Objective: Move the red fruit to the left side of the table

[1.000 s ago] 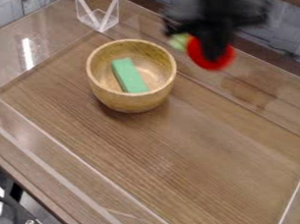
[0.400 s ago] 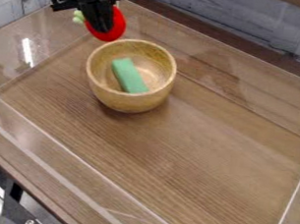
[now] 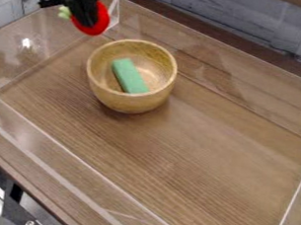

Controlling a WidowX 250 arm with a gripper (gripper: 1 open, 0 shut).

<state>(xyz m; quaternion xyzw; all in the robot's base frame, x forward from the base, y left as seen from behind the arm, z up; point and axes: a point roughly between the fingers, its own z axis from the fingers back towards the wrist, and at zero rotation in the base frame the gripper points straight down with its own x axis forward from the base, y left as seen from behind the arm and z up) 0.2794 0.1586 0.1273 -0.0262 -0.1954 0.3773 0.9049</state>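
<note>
Near edge, 6 o'clock: the clear acrylic wall [image 3: 55,171] runs across the lower frame, with a dark, indistinct object outside it at the bottom left corner. The table [image 3: 204,139], brown wood grain, is bare through the middle of the view.

Change against the earlier frames: one second ago the pincer and fruit were at about 1 o'clock, right of the bowl. A little under half a second ago they were above the bowl's left rim at 11 o'clock. Now they sit further left and slightly higher in the picture, near the top left corner. Bowl and block have not shifted.

Containers: one wooden bowl [image 3: 159,93], left of centre, upright on the table. Inside lies one green block [image 3: 129,76], lengthwise on a diagonal, resting on the bowl floor. Nothing else is in the bowl.

Far, 11 o'clock from the bowl: the pincer [image 3: 86,2], dark, comes in from the top edge pointing steeply down. Its jaws are closed tight on the red fruit [image 3: 91,16], which hangs below them; a bit of green leaf shows at its left side. The fruit is clear of the bowl, over the far left part of the table. Contact between fruit and table: cannot tell.

Behind, at 12 to 2 o'clock, a pale wall of wood-look planks.
</note>
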